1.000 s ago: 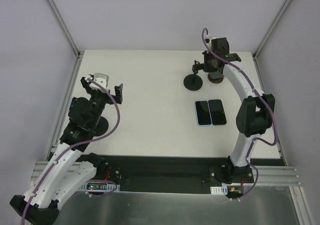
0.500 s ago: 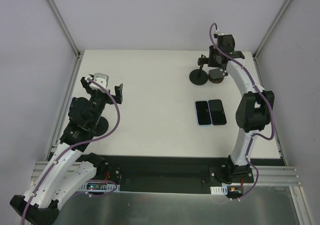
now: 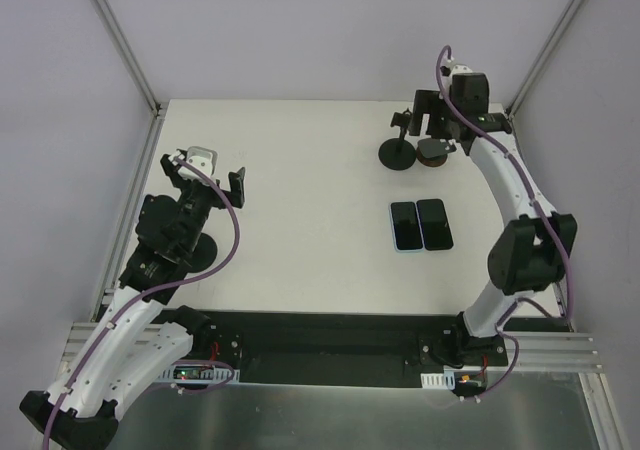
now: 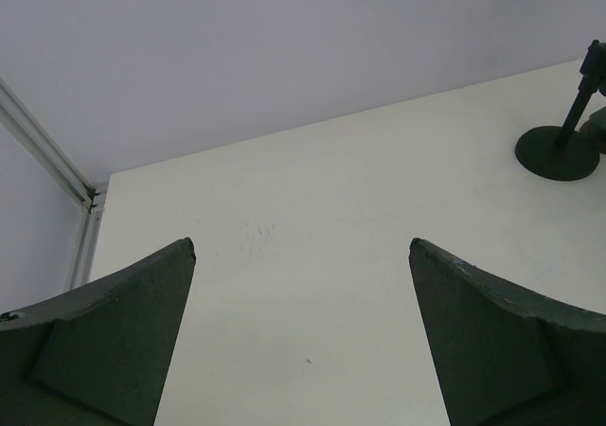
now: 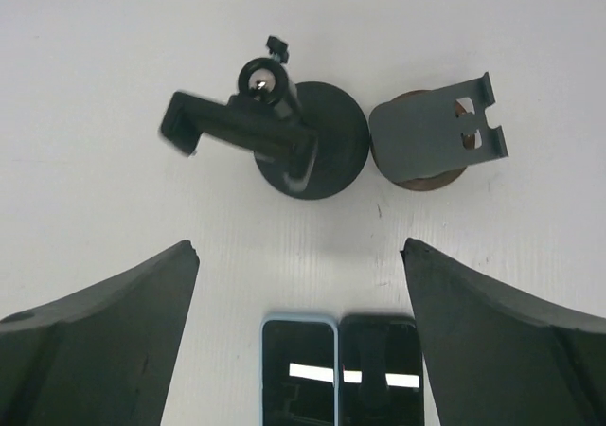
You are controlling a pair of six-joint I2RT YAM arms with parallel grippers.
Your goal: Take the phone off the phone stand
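Right pincer (image 5: 298, 246) wide open, empty, above phone stand (image 5: 322, 151).

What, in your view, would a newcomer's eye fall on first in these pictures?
Two phones lie flat side by side right of the centre of the table, one in a pale blue case. Beyond them, near the far right corner, stand a black clamp stand and a grey cradle stand, both empty, with the right arm's fingers spread open above them. The left arm's fingers are open too, over the table's left side.
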